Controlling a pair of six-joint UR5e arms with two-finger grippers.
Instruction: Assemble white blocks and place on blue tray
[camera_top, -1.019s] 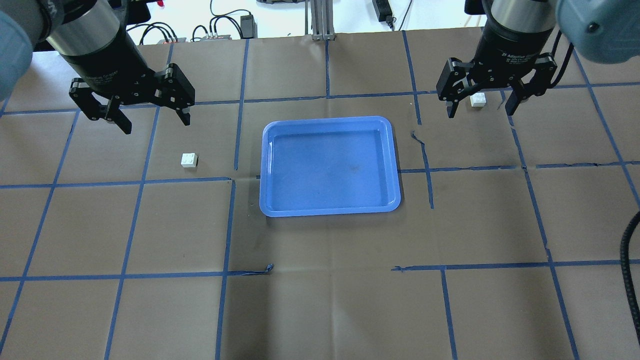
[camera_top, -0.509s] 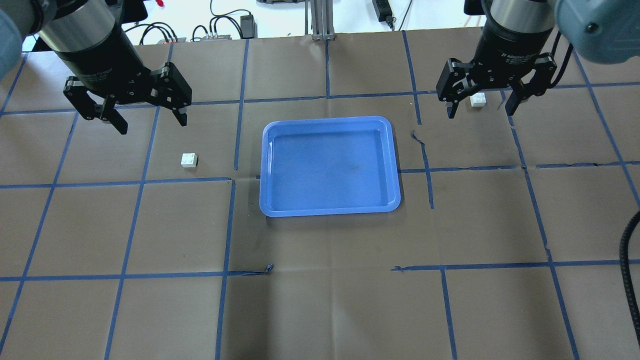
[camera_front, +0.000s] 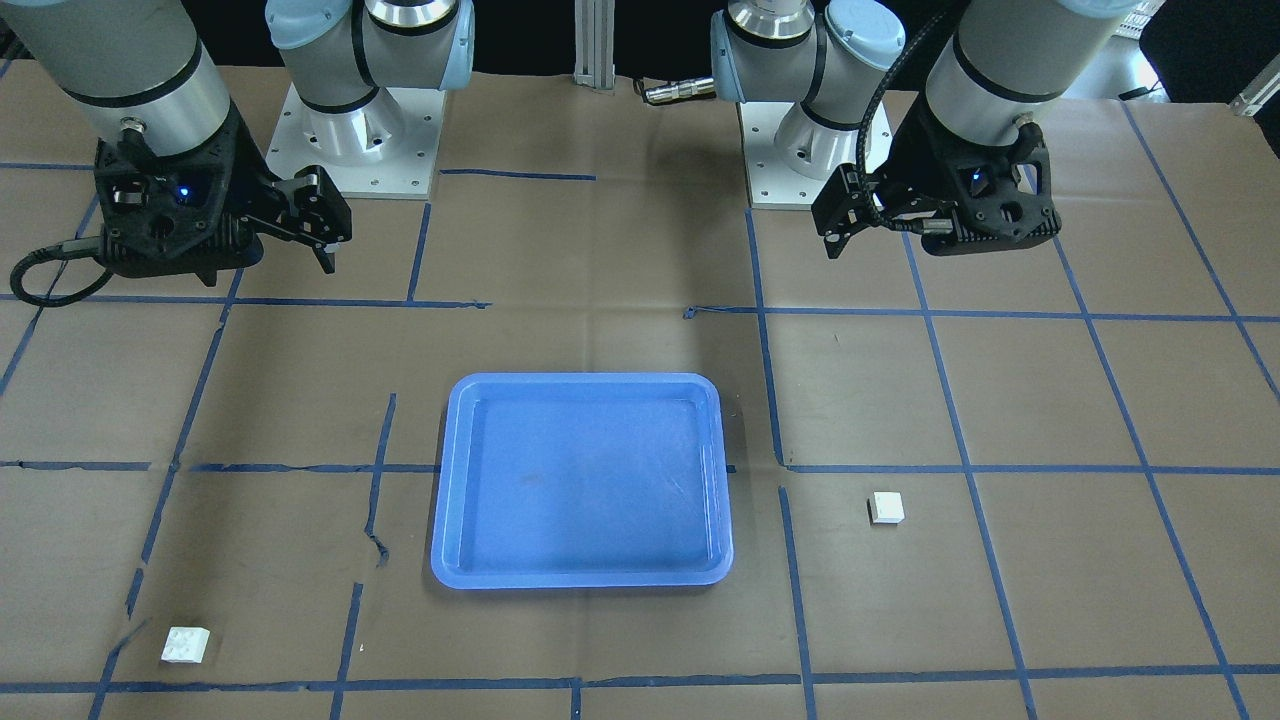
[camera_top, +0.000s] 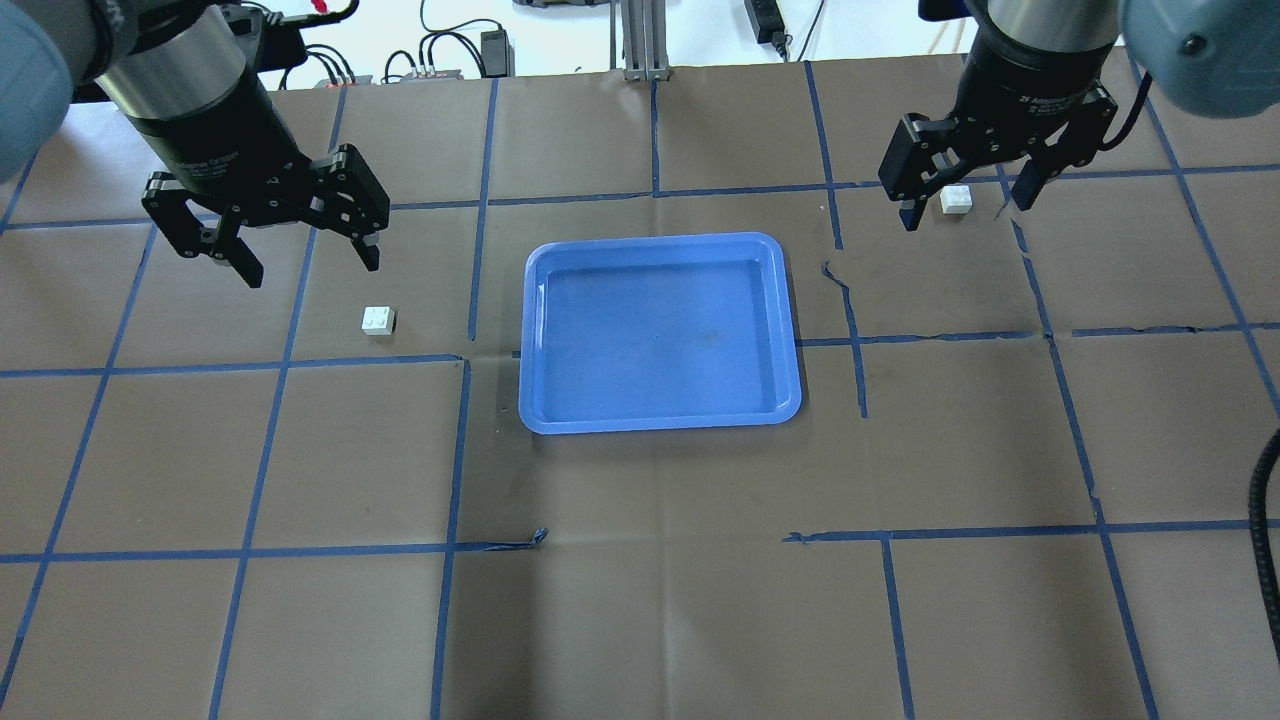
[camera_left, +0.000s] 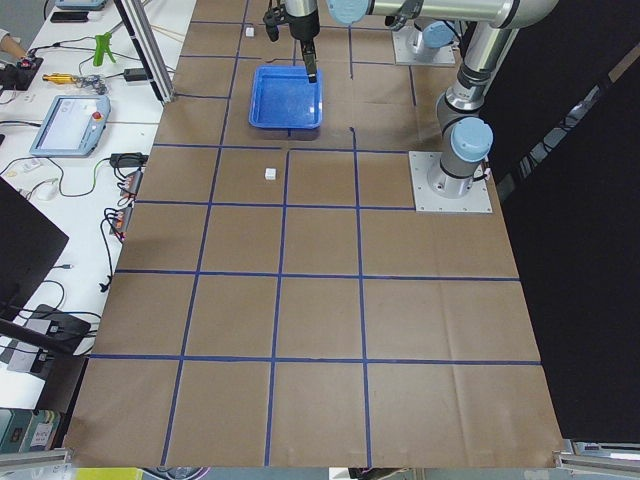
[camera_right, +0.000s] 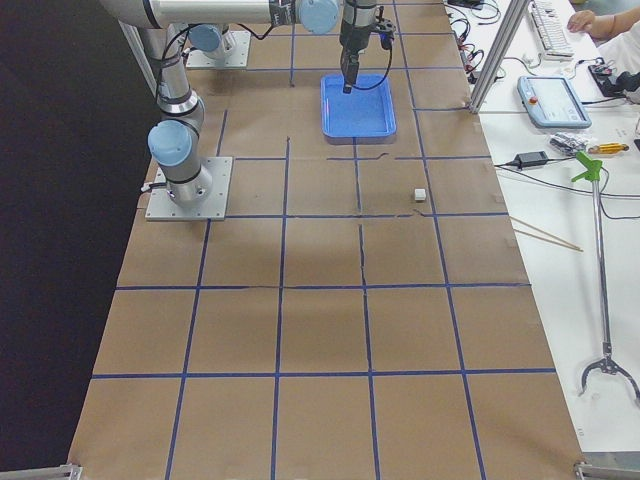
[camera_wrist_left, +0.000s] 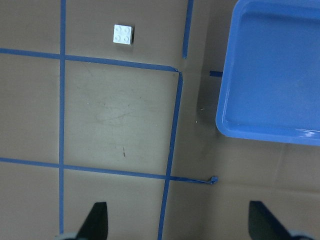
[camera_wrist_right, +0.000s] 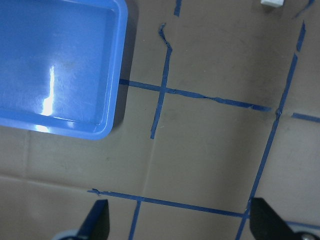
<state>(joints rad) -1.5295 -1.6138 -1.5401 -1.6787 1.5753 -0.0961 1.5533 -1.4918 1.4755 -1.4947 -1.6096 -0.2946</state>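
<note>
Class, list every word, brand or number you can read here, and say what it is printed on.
"2F Adaptive": white print on the body of the right claw; the rest is blurred.
Similar white print on the left claw: too blurred to read.
No text shows on the blue tray or the white blocks.

Brown paper (camera_top: 640, 620) covers the table, marked into squares by blue tape lines (camera_top: 200, 552); one strip ends in a curled, torn tip (camera_top: 537, 537). At the table's far edge stands an aluminium post (camera_top: 638, 45), with a black power adapter (camera_top: 494, 45) and cables to its side on the white surface. On the white side bench lie a teach pendant (camera_right: 553, 100), a green-handled reacher grabber (camera_right: 598, 270), a thin stick (camera_right: 545, 235) and a keyboard (camera_right: 552, 18).
</note>
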